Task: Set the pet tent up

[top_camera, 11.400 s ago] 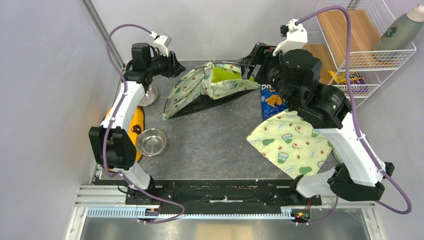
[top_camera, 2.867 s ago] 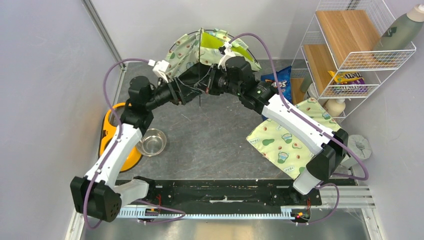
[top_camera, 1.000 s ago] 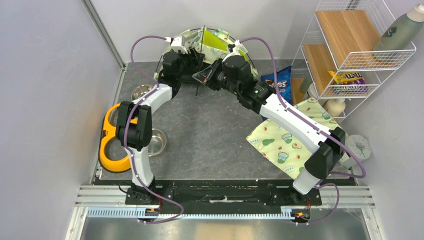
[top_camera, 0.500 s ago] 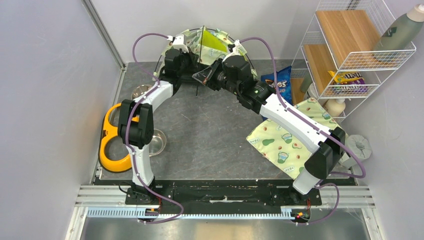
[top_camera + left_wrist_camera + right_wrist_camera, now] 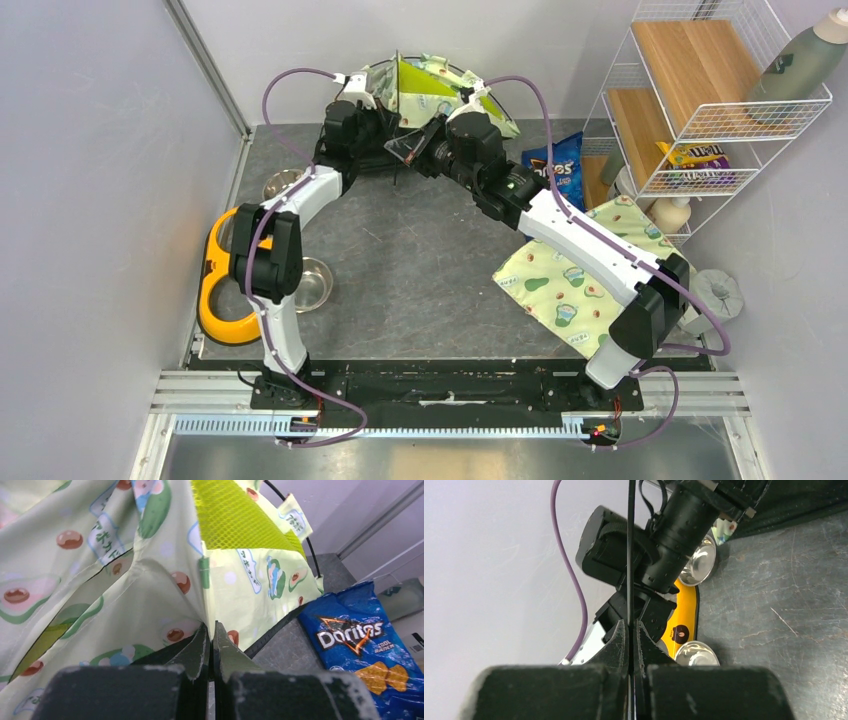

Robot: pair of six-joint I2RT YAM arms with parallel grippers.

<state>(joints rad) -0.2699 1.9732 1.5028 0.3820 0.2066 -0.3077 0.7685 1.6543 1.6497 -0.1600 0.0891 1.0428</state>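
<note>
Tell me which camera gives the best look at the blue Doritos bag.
The left wrist view: the Doritos bag fills the lower right, logo readable, beside the pet tent. The top external view shows the Doritos bag small, partly behind the right arm. The right wrist view misses it.

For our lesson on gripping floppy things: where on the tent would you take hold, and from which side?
Best by the stiff thin pole or a pinched fold of cloth, since the tent bulges too wide for jaws. Come from the near side: the wall stands behind it. The left gripper pinches cloth, the right gripper the pole.
</note>
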